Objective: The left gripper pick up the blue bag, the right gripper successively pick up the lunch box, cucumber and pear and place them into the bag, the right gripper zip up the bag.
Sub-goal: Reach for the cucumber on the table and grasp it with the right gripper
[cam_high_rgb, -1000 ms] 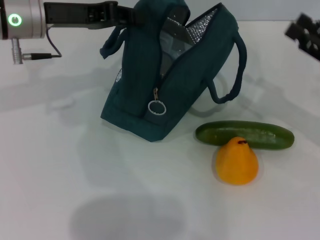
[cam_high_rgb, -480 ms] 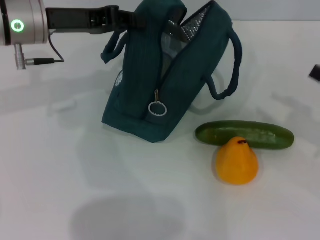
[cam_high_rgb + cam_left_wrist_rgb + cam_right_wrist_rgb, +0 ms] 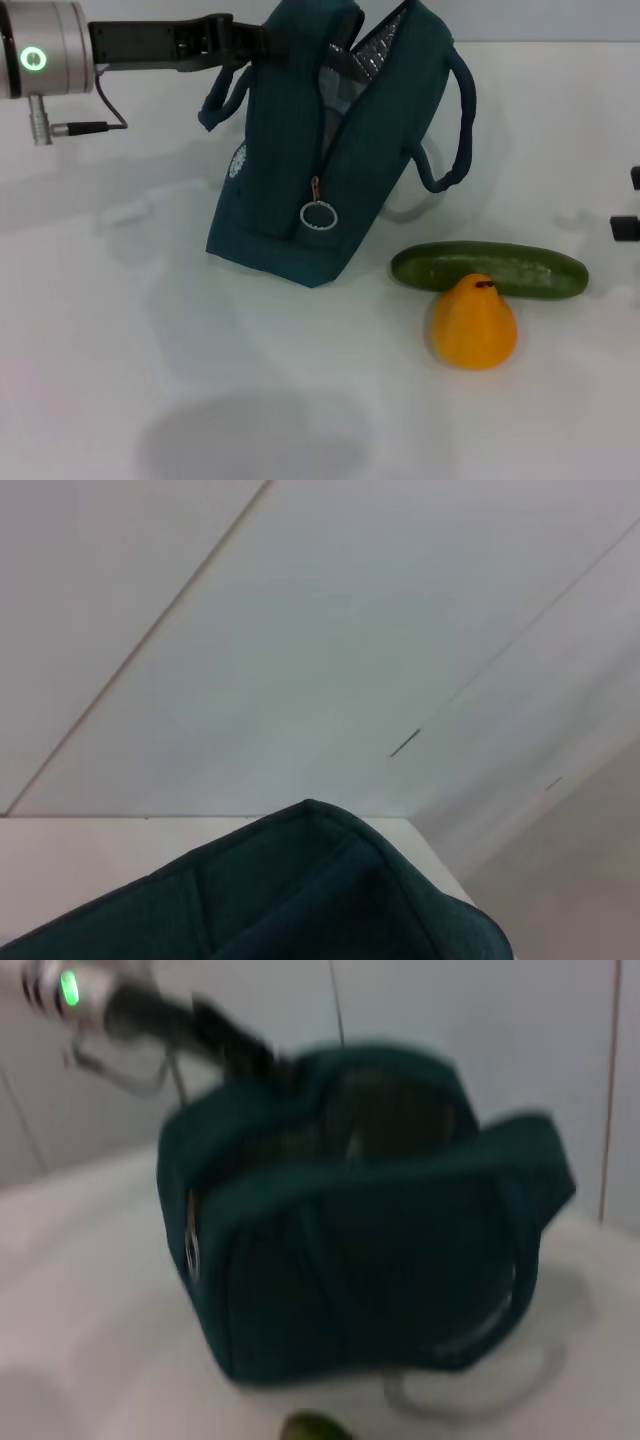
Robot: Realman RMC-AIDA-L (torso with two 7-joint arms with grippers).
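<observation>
My left jaws (image 3: 262, 40) were clenched on the bag (image 3: 320, 150) top near the table's (image 3: 150, 350) far edge. Right jaws' (image 3: 625, 215) state: part open. Cucumber (image 3: 488, 269) touched pear (image 3: 473, 322).

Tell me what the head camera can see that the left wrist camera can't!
Only the head view shows the cucumber, the orange pear touching it, the bag's zipper ring, the left gripper at the bag's top, and a bit of the right gripper at the edge. The left wrist view shows the wall behind. Both show the blue bag and the white table.
</observation>
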